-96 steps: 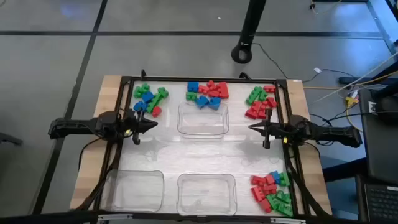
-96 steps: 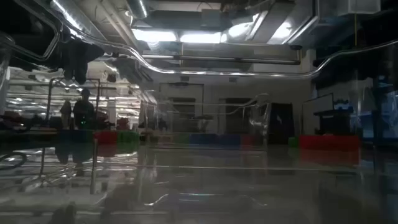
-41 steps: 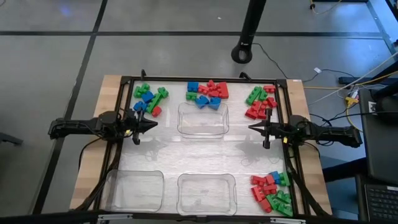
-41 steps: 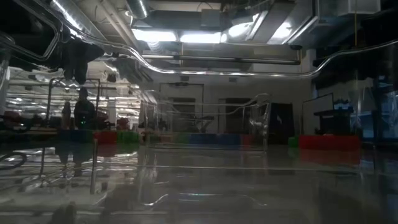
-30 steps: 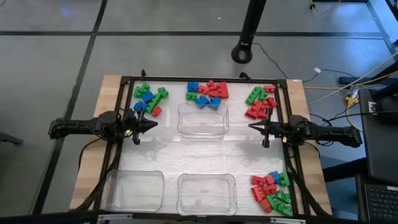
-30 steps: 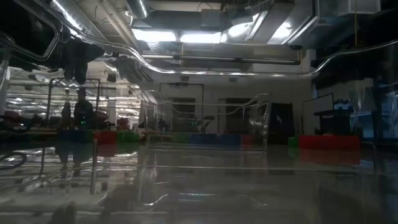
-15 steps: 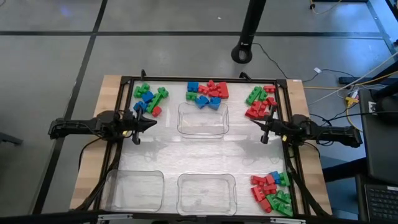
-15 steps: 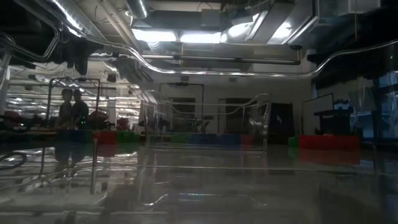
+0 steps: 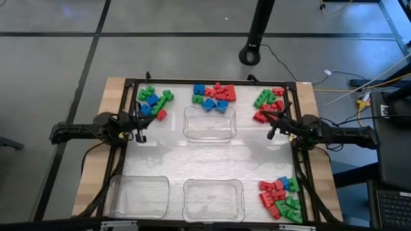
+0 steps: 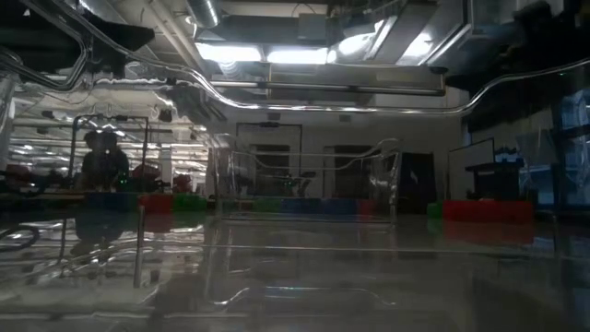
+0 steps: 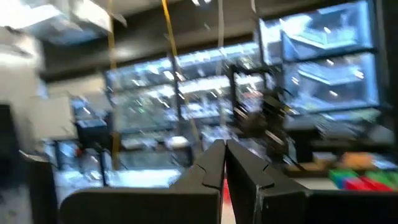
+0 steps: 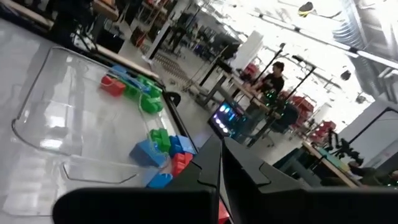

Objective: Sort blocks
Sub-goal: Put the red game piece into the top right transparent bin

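Red, green and blue blocks lie in four heaps on the table: far left (image 9: 153,102), far middle (image 9: 214,95), far right (image 9: 268,106) and near right (image 9: 280,197). My left gripper (image 9: 139,124) hovers shut and empty at the table's left side, just near of the far left heap; its fingers meet in the left wrist view (image 11: 224,163). My right gripper (image 9: 272,130) hovers shut and empty at the right side, just near of the far right heap. The right wrist view (image 12: 221,158) shows some blocks (image 12: 155,149) beyond its fingers.
Three clear plastic trays stand on the table: one at the far middle (image 9: 209,122), one at the near left (image 9: 138,196), one at the near middle (image 9: 213,199). A dark frame (image 9: 212,81) runs round the table. A person (image 10: 103,161) shows in the room behind.
My left gripper has drawn back toward the table's left edge and turned toward the far left heap. My right gripper has risen and moved toward the far side and turned toward the far right heap. Both have stayed shut. The blocks have not moved.
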Tool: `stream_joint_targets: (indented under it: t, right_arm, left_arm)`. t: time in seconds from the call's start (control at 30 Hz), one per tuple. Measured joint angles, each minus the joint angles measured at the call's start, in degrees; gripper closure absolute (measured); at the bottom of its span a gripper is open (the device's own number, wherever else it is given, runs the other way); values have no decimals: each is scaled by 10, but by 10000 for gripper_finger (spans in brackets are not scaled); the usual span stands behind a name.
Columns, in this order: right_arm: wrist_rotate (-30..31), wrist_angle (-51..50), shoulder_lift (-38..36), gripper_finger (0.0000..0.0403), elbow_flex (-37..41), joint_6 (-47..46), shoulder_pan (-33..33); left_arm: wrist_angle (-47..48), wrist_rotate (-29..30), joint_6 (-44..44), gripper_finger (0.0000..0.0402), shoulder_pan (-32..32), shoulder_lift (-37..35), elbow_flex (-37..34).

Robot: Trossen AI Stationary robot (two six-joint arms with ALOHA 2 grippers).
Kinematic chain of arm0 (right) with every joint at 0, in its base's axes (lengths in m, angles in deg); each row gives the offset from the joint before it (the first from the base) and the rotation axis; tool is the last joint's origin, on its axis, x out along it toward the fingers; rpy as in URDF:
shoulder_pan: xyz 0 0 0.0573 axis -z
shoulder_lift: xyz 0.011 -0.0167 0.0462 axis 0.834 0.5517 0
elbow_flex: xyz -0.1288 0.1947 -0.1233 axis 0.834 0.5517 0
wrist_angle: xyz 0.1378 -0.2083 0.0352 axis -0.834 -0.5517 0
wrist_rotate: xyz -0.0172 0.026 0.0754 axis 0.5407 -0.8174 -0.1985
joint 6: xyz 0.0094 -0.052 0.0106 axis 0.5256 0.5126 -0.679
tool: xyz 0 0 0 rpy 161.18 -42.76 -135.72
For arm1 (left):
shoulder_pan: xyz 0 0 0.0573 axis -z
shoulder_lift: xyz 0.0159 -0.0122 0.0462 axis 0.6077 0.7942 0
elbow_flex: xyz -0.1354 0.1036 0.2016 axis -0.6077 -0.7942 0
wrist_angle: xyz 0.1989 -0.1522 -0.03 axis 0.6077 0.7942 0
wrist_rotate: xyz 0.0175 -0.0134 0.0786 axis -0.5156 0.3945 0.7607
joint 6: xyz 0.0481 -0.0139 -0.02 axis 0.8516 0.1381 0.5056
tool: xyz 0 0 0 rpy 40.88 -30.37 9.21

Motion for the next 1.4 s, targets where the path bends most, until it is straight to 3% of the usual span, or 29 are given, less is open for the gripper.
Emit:
stream_joint_targets:
  t: [0.13, 0.37, 0.53, 0.63, 0.73, 0.9, 1.13, 1.23, 1.4]
  right_arm:
    - [18, -71, 101, 384, -93, -8, 0]
    - [100, -377, 263, 384, -291, -116, 0]
    - [109, -480, 344, 384, -349, -232, 0]
    - [108, -504, 381, 378, -359, -254, 3]
    - [57, -534, 411, 347, -359, -293, 25]
    - [-28, -585, 459, 249, -359, -312, 84]
    - [-95, -581, 514, 120, -349, -251, 182]
    - [-128, -565, 534, 94, -338, -215, 214]
    - [-136, -532, 565, 89, -324, -177, 245]
  left_arm:
    - [-47, 0, 41, 396, -21, 0, 3]
    - [-76, -1, 107, 396, -42, 0, 11]
    - [-151, -23, 151, 396, -49, 0, 12]
    - [-186, -48, 175, 396, -50, 0, 13]
    - [-169, -55, 173, 396, -50, 0, 13]
    - [-143, -55, 190, 396, -50, 0, 12]
    - [-141, -55, 189, 396, -50, 0, 12]
    - [-142, -55, 190, 396, -50, 0, 12]
    - [-141, -55, 189, 396, -50, 0, 12]
